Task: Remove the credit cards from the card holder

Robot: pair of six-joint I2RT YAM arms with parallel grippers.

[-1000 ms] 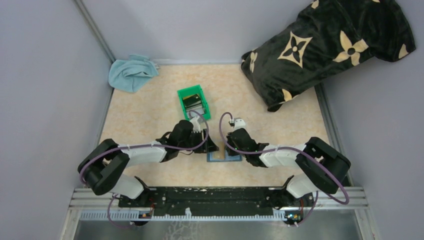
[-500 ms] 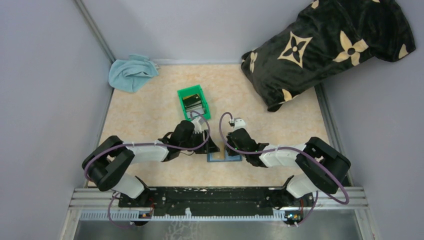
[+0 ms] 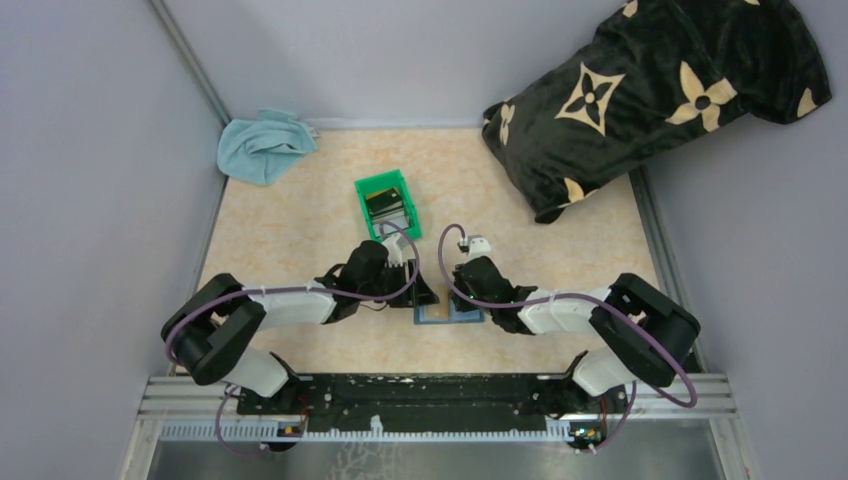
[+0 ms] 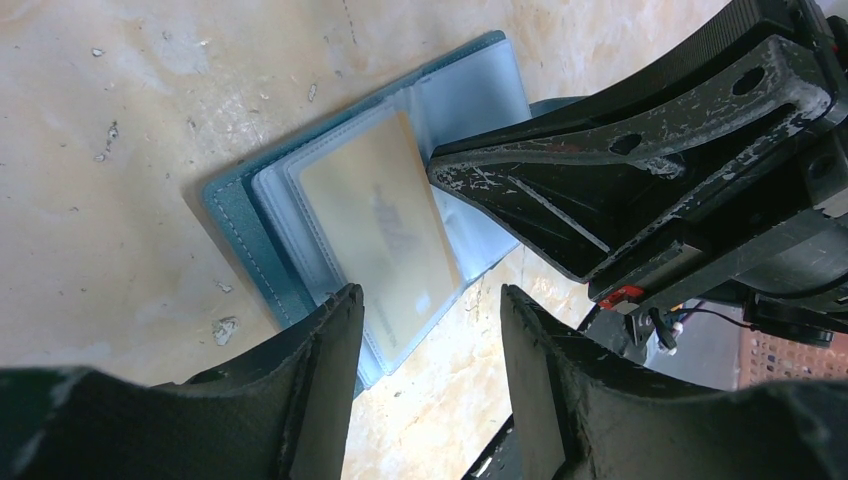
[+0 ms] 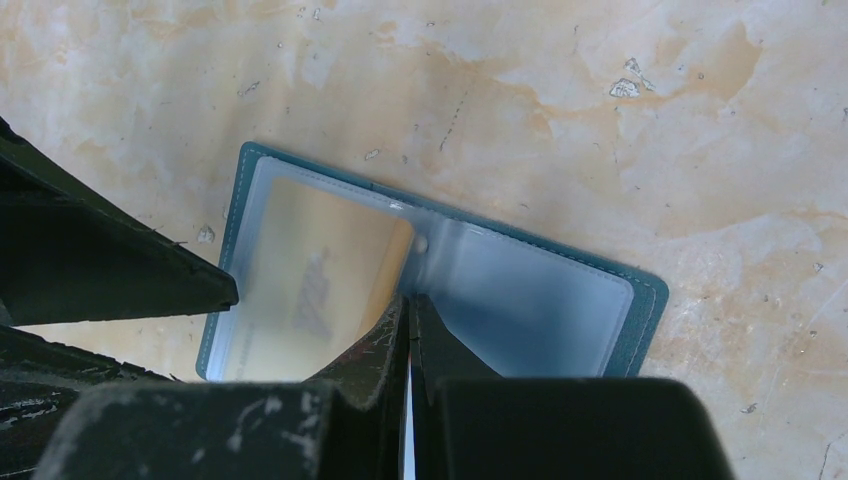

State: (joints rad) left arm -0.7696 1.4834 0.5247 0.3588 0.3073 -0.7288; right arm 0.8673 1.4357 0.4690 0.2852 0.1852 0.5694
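Note:
The teal-blue card holder [image 3: 448,314] lies open on the table between my two grippers. In the left wrist view the card holder [image 4: 232,214] shows a tan card [image 4: 385,225] inside a clear sleeve on one half. My left gripper [image 4: 430,300] is open and empty, its fingertips just over the holder's near corner. My right gripper [image 5: 410,305] is shut, its tip resting at the middle fold of the holder [image 5: 540,300], beside the tan card [image 5: 300,275]. The other half's sleeve looks empty. From above, my left gripper [image 3: 425,293] and right gripper [image 3: 463,298] sit close together.
A green plastic bin [image 3: 372,188] holding dark flat things stands just beyond the grippers. A light blue cloth [image 3: 262,145] lies at the back left. A black pillow with tan flowers [image 3: 650,95] leans at the back right.
My left arm's elbow has shifted slightly. Both grippers and the card holder stay about where they were.

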